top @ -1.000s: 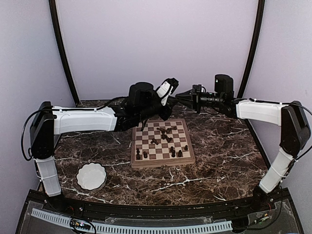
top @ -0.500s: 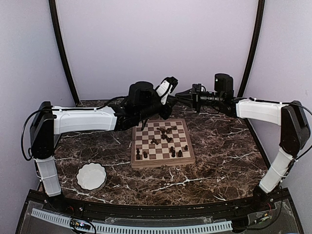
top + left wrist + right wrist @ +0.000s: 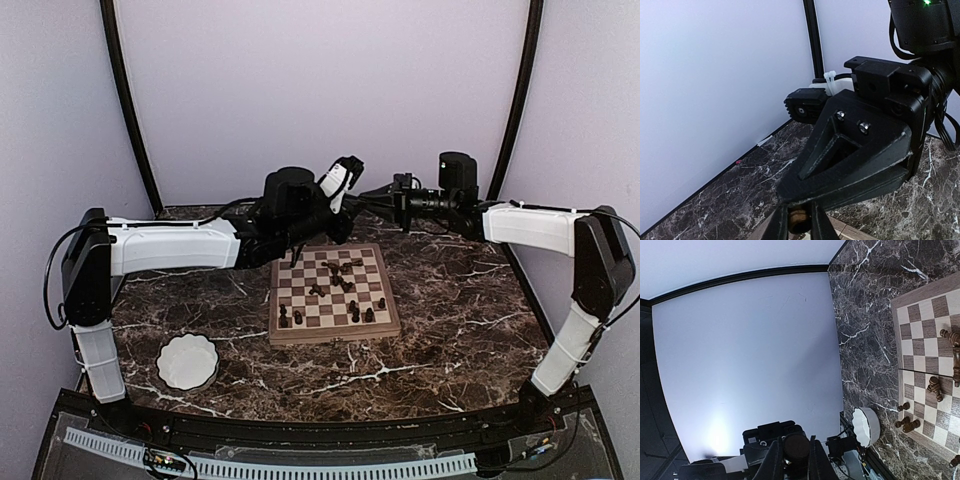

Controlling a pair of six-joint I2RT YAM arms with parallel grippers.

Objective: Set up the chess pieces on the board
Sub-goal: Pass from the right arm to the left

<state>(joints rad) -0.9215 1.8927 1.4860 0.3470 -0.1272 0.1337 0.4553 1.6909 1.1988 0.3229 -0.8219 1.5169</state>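
While both arms meet in the air above the far edge of the board [image 3: 335,335], the left claw [image 3: 799,226] pinches a small brown chess piece [image 3: 799,219] and the right claw [image 3: 795,452] is pressed onto what looks like that same piece. The tan-and-brown checked board lies mid-bench [image 3: 450,320], with bare marble on every side and a white bowl [image 3: 188,362] well apart at near left. Dark chess pieces [image 3: 340,282] lie scattered on it, some toppled mid-board, some upright in the near rows.

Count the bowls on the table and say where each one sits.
1. The white scalloped bowl sits on the marble table, to the near left of the chessboard and apart from it. No other bowl shows, and none seems hidden.
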